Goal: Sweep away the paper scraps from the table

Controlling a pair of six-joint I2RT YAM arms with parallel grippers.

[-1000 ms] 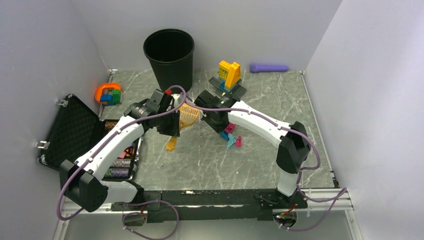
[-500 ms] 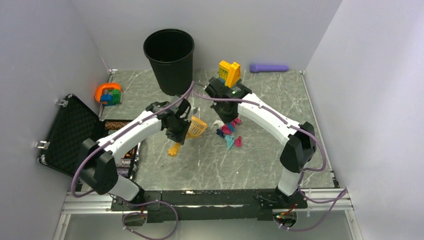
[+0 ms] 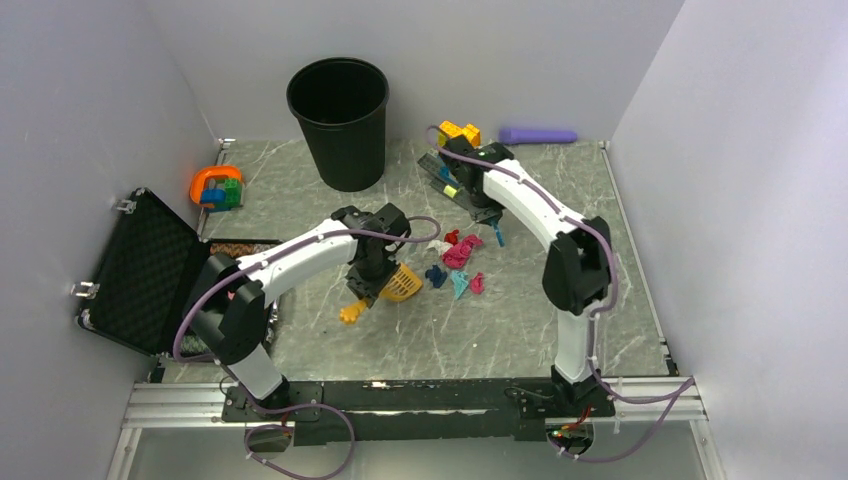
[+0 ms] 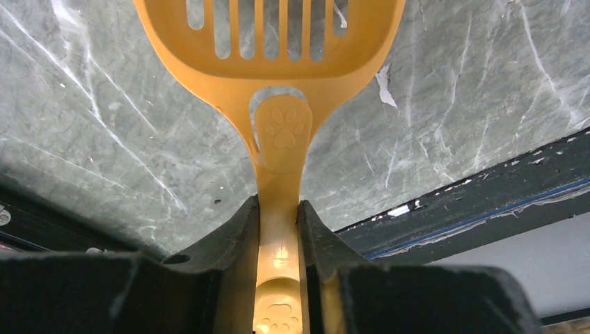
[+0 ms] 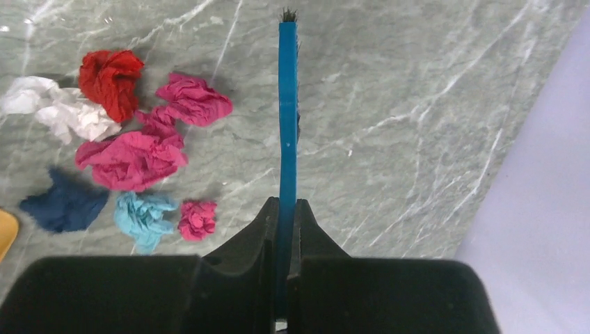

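The paper scraps (image 3: 457,258) lie in a loose cluster mid-table (image 3: 420,340): red (image 5: 111,80), white (image 5: 59,108), pink (image 5: 132,156), dark blue (image 5: 66,205) and teal (image 5: 142,216) wads. My left gripper (image 3: 372,285) is shut on the handle of an orange slotted scoop (image 3: 402,283), whose mouth sits just left of the scraps; in the left wrist view my left gripper (image 4: 278,209) holds the scoop (image 4: 278,42) low over the table. My right gripper (image 3: 487,207) is shut on a thin blue brush (image 3: 497,236), just right of the cluster; the right wrist view shows my right gripper (image 5: 286,205) and the brush (image 5: 287,104).
A black bin (image 3: 338,115) stands at the back. A yellow-and-orange brick build (image 3: 458,135) sits behind my right wrist, with a purple cylinder (image 3: 538,135) by the back wall. An orange toy (image 3: 217,187) and an open black case (image 3: 140,265) are at the left.
My left arm brought the scoop rightward and nearer, down beside the scraps. My right arm swung back and right, leaving the brush to the right of the cluster.
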